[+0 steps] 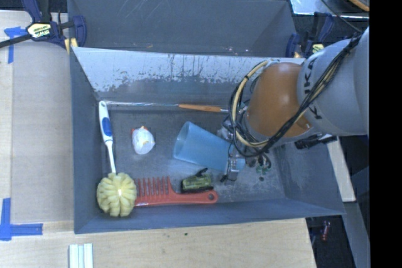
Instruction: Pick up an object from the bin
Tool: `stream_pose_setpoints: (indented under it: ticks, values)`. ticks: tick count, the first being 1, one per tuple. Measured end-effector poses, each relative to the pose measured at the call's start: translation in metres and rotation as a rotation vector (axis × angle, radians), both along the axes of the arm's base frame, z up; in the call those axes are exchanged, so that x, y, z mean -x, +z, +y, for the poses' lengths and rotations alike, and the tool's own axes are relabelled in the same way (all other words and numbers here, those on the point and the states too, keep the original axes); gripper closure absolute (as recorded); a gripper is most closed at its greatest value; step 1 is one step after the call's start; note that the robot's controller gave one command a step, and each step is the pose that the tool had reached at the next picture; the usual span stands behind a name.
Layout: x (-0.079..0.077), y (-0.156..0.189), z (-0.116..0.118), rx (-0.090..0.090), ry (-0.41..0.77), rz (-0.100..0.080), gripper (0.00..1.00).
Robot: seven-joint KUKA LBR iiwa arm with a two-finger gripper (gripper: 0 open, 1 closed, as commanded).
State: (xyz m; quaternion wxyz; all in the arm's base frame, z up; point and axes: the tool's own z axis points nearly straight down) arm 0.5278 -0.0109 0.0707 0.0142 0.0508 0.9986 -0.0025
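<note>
- Red comb point(164, 192) lies along the near wall of the grey bin point(188, 66), and a pale yellow-green ribbed ball point(116, 194) touches its left end.
- Just behind the comb's handle sits a small dark green toy vehicle point(196, 183), close to my pincer point(231, 171) on its near-left side.
- My pincer is down low at centre-right of the floor, at the right end of a light blue cup point(196, 142). I cannot tell whether the pincer is open or closed, nor whether it touches the cup.
- The cup lies on its side mid-floor, wider end to the left, with the toy and comb crowding its near side.
- Left of the cup and apart from it rests a small white crumpled lump point(143, 140).
- Further left, a white and blue toothbrush point(107, 138) runs beside the left wall down to the ball.
- Farthest off, a thin orange stick point(200, 108) lies at the foot of the back wall.
- My orange wrist cover point(276, 100) and its cables hang over the bin's right part.
- I see bare floor between lump and cup, and behind the cup up to the stick.
</note>
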Motion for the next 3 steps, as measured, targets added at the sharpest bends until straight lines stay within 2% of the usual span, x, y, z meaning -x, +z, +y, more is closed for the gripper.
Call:
stream_pose_setpoints:
  ticks: [1, 2, 3]
  values:
    - [-0.004, 0.002, -0.021, 0.000, 0.214, 0.011, 1.00]
    - [-0.004, 0.002, -0.021, 0.000, 0.214, 0.011, 1.00]
    - [-0.002, 0.021, -0.021, -0.001, 0.215, 0.017, 1.00]
